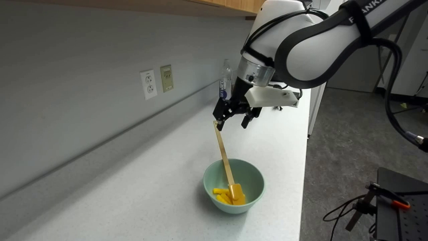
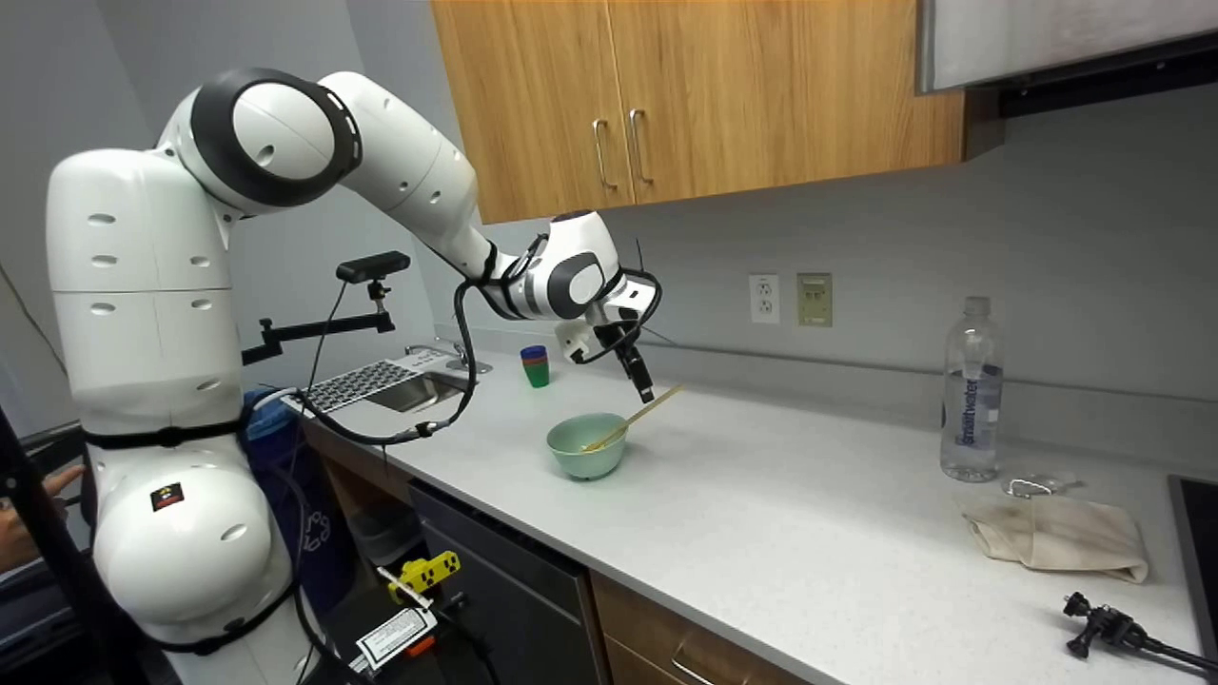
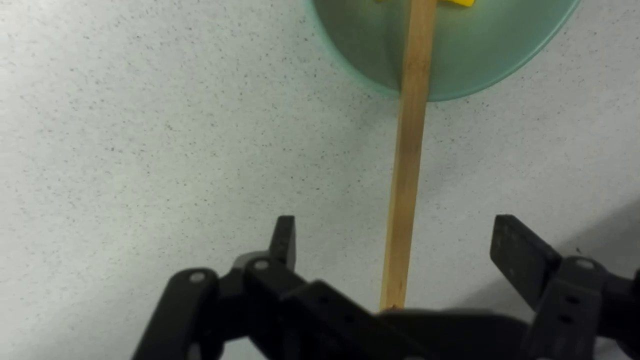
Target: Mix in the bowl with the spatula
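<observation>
The spatula (image 1: 226, 164) leans in the bowl (image 1: 253, 180), fingers (image 3: 522, 256) spread near the handle (image 3: 409, 145)

The spatula's yellow blade (image 1: 236, 193) lies inside the pale green bowl, over some yellow pieces (image 1: 220, 191); its wooden handle crosses the rim and slants up and outward, the far end in the air. The bowl stands upright on the speckled white desk (image 1: 150, 194), closer to the front edge than to the wall (image 1: 83, 83).

The black fingers stand wide apart. In the wrist view the handle shows in the gap between them, with space on either side; whether it lies level with the tips or lower, I cannot tell. In both exterior views the white arm (image 2: 409, 162) reaches over the desk from above.

Farther off in an exterior view, stacked cups (image 2: 536, 366) in blue, red and green stand on the desk beyond the bowl, near a sink (image 2: 411, 392) and a silver rack (image 2: 354, 385). Toward the opposite end are an upright clear bottle (image 2: 971, 409), a folded beige cloth (image 2: 1061, 538) near it, and a small black mount (image 2: 1109, 628). On the wall sit a white outlet (image 2: 764, 298) and a beige plate (image 2: 815, 300) side by side, with wooden cabinets (image 2: 533, 105) above
</observation>
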